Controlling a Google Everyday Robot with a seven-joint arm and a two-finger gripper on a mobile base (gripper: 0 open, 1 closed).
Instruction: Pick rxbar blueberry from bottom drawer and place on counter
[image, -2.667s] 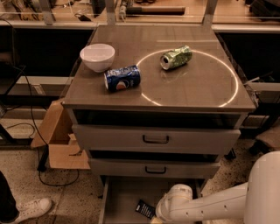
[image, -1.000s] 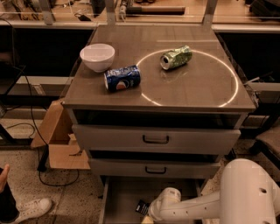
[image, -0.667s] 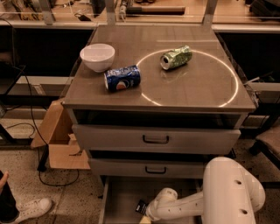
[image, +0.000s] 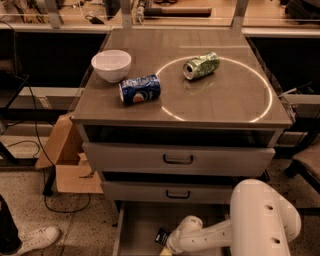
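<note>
while the lowest grey metal drawer (image: 137, 225) of the cabinet stands pulled open, the small flat dark navy wrapped bar (image: 161, 236) lies inside it, left of the drawer's middle, so the task looks to be in its early part: the drawer is reached, but the bar is not yet out. the robot's gripper (image: 166, 249) is down in that drawer at the bottom edge of the view, just beside or touching the bar, at the end of the bulky white arm (image: 260, 220) that comes in from the right; whether it is open or closed, and whether it has hold of the bar, cannot be told. what is left, by this reading, is to secure the bar, lift it clear of the drawer, carry it up and set it on the flat grey-brown metal desk (image: 220, 107). counted: one navy bar; three drawers, the two upper ones (image: 178, 159) closed, each with a dark handle; one thin white circle (image: 265, 95) of light reflected on the desk; one white bowl (image: 111, 65); two cans lying on their sides, a blue one (image: 139, 89) by the bowl at the circle's left edge and a dented green one (image: 201, 65) inside the circle; and one brown cardboard box (image: 70, 160) on the floor to the cabinet's left.
</note>
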